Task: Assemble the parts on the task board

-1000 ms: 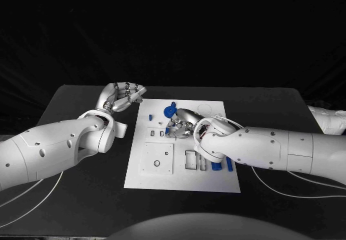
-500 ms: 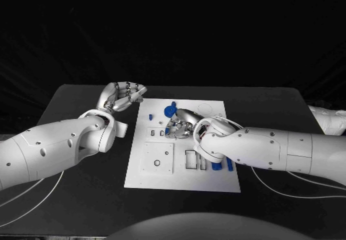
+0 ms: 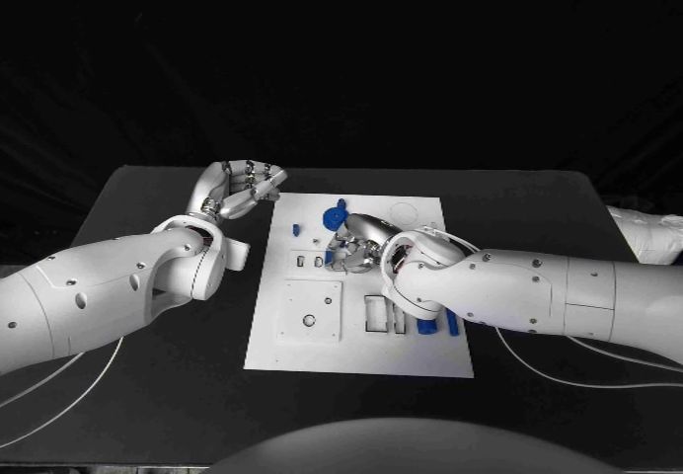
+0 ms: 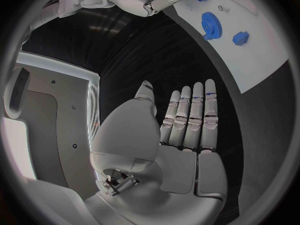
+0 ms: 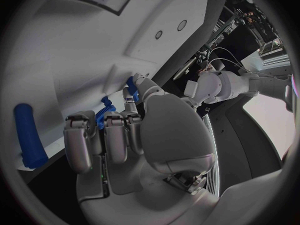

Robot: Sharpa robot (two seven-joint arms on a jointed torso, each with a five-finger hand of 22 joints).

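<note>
While the white rectangular task board (image 3: 363, 336) sits mid-table, my right hand (image 3: 356, 244) is down on its middle, fingers curled over a small blue ridged part (image 5: 105, 110) right at my fingertips. Can't tell if I'm actually gripping it or just touching it. A blue gear (image 3: 334, 214) lies just beyond that hand, and a blue rod (image 5: 28, 135) lies beside it. My left hand (image 3: 242, 188) hovers off the board's far left corner, fingers straight, holding nothing.

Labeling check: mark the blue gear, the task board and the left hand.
blue gear (image 4: 210, 24), left wrist view, on its toothed face.
task board (image 3: 363, 357), head view, bare near part of the white plate.
left hand (image 3: 242, 188), head view, on its curled fingers.
</note>
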